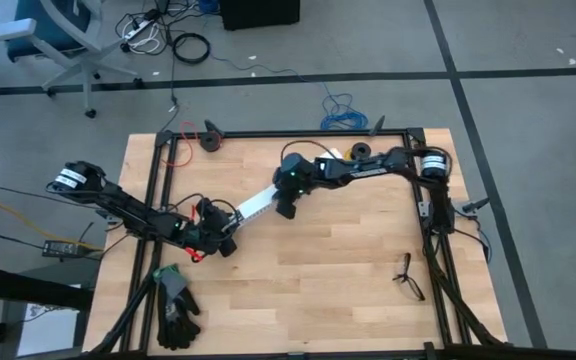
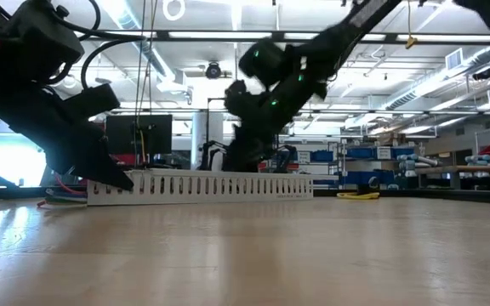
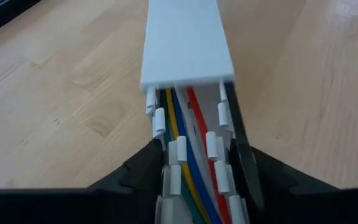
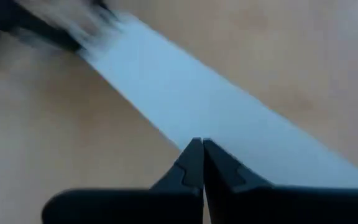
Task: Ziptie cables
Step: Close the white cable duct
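The left gripper [image 3: 194,180] sits at the near-left end of a white slotted channel [image 1: 256,205], its dark fingers [image 3: 143,171] astride the channel's walls, one on each side; whether they press the plastic or only flank it cannot be told. Inside the open stretch of channel between those fingers run the cables [image 3: 188,155], yellow, blue, green, red and white, lying lengthwise and passing under the channel's white lid [image 3: 185,43]. A thin black strip lies along one wall of the channel; whether it is the ziptie cannot be told.

The right gripper [image 4: 199,163] is over the channel's middle stretch, its fingertips pressed together and poised over the lid's flat white top.

The channel lies diagonally on a pale wood-grain table [image 1: 328,270] edged by a black frame [image 1: 298,133]. Black gloves [image 1: 175,312] lie near the table's front-left corner, and a small black forked object [image 1: 408,276] lies toward the right side, well apart from both arms.

Beyond the table is a grey carpeted floor with an office chair [image 1: 53,40], a power strip and coiled blue cable [image 1: 340,112]. The low view shows a workshop hall with strip lights and shelving.
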You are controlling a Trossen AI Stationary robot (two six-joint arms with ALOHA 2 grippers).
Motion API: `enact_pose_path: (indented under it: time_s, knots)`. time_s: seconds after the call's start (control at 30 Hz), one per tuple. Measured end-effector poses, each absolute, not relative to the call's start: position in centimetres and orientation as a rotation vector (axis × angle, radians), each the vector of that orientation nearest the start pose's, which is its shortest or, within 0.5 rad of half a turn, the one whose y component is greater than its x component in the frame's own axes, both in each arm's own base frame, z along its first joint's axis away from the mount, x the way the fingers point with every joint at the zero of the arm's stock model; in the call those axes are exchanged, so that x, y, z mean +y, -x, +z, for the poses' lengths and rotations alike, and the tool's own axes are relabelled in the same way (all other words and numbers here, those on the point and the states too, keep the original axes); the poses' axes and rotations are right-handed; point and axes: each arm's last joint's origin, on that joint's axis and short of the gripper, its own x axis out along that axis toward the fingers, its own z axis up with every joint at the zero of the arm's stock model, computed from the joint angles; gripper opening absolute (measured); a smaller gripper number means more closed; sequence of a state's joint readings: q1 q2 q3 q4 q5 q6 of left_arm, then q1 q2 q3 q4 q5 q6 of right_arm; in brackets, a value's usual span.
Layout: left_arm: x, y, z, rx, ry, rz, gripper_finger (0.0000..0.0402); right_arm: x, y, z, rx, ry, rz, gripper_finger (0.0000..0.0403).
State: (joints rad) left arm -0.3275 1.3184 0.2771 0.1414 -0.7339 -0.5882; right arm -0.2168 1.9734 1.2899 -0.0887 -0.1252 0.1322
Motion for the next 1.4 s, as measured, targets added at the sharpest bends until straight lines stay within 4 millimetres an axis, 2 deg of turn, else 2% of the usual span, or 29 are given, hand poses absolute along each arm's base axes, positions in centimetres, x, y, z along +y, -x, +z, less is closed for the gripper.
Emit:
enact_pose_path:
  time_s: [0.1,0.17,0.33,0.43,0.53,0.63,0.73,0.77,0.87,0.9,1.03,1.1,1.17,1.33,1.4]
  knots:
    - [-4.1,-18.1,10.8,0.632,0.086,0.585,0.0183,-8.5,-43.0,15.0,0.689,-0.398,0.136,0.0]
    - [-4.1,-18.2,10.8,0.629,0.088,0.585,0.0183,-7.9,-44.4,14.2,0.627,-0.383,0.225,0.0]
    - [-4.1,-18.2,10.9,0.617,0.097,0.585,0.0183,-6.5,-45.4,15.5,0.475,-0.34,0.363,0.0]
    - [-4.1,-18.3,10.9,0.614,0.101,0.584,0.0183,-6.6,-44.9,18.5,0.42,-0.285,0.29,0.0]
    - [-4.1,-18.3,10.9,0.614,0.1,0.585,0.0183,-7.0,-43.6,20.8,0.491,-0.206,0.066,0.0]
    - [-4.1,-18.3,10.9,0.613,0.101,0.585,0.0184,-7.5,-41.8,20.8,0.672,-0.144,-0.185,0.0]
    - [-4.1,-18.3,10.9,0.612,0.101,0.585,0.0184,-8.3,-40.9,20.7,0.749,-0.162,-0.295,0.0]
    - [-4.1,-18.3,10.9,0.61,0.103,0.585,0.0184,-8.6,-40.8,20.1,0.774,-0.183,-0.307,0.0]
    - [-4.2,-18.3,10.9,0.605,0.108,0.582,0.0184,-9.1,-41.7,17.0,0.811,-0.248,-0.263,0.0]
    - [-4.2,-18.3,10.9,0.601,0.11,0.585,0.0184,-9.2,-42.4,16.7,0.781,-0.287,-0.21,0.0]
    - [-4.2,-18.4,11.0,0.598,0.107,0.583,0.0184,-9.0,-45.1,14.8,0.663,-0.406,0.156,0.0]
    - [-4.2,-18.4,11.0,0.592,0.108,0.583,0.0184,-8.3,-45.8,15.4,0.579,-0.421,0.275,0.0]
    - [-4.2,-18.5,11.1,0.588,0.097,0.579,0.0184,-7.9,-46.1,16.1,0.523,-0.403,0.293,0.0]
    - [-4.2,-18.5,11.1,0.593,0.087,0.577,0.0184,-7.9,-45.4,19.5,0.473,-0.259,0.195,0.0]
    - [-4.2,-18.5,11.1,0.591,0.094,0.58,0.0186,-7.8,-45.2,19.9,0.486,-0.245,0.191,0.0]
